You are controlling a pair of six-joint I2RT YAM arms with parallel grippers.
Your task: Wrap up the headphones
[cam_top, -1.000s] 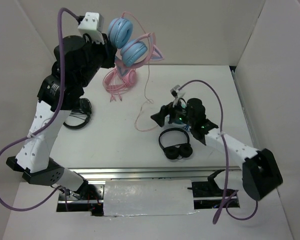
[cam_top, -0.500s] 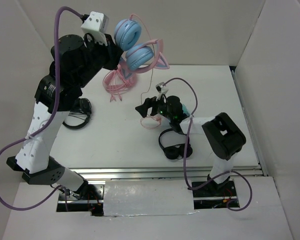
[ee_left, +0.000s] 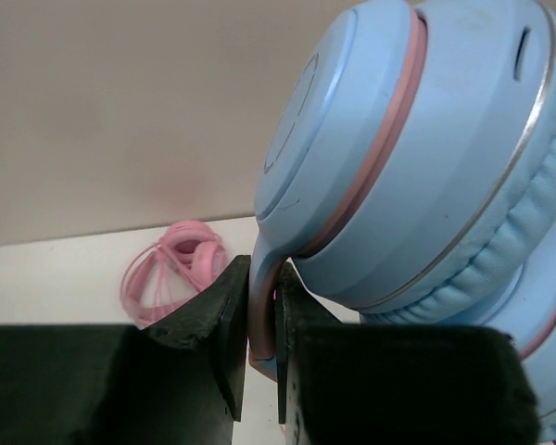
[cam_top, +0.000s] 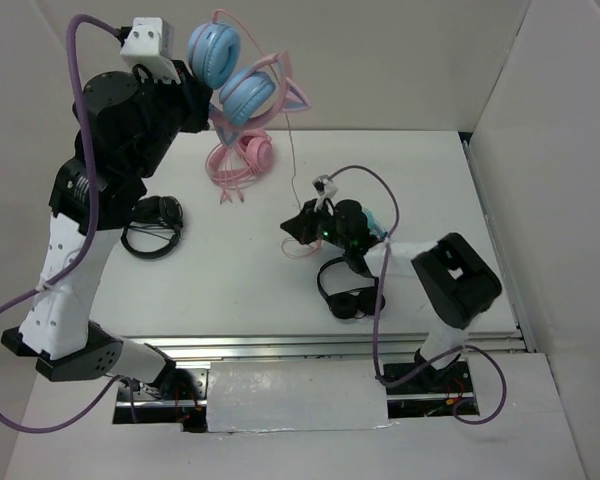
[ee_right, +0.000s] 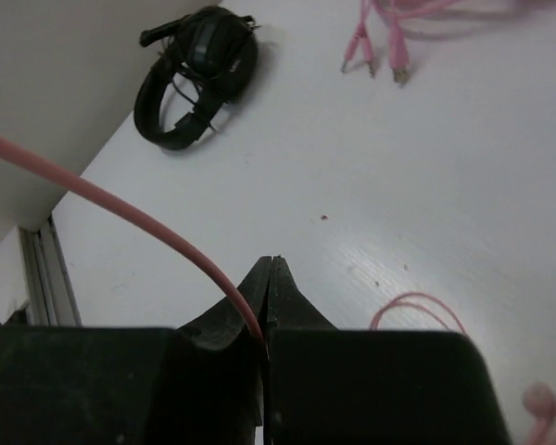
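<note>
Above the table (cam_top: 380,134)'s far edge, left gripper (ee_left: 262,287) clamps headphones (cam_top: 242,92); right gripper (ee_right: 269,271) pinches cable (ee_right: 120,209).

Back-left, headphones (cam_top: 242,93) above table (cam_top: 430,180)

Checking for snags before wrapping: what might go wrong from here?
The left hand pinches only a thin band edge of the raised headphones, so they might swivel or slip. The right hand grips the thin cable; a hard pull may strain it or snag it on the nearby black headset.
</note>
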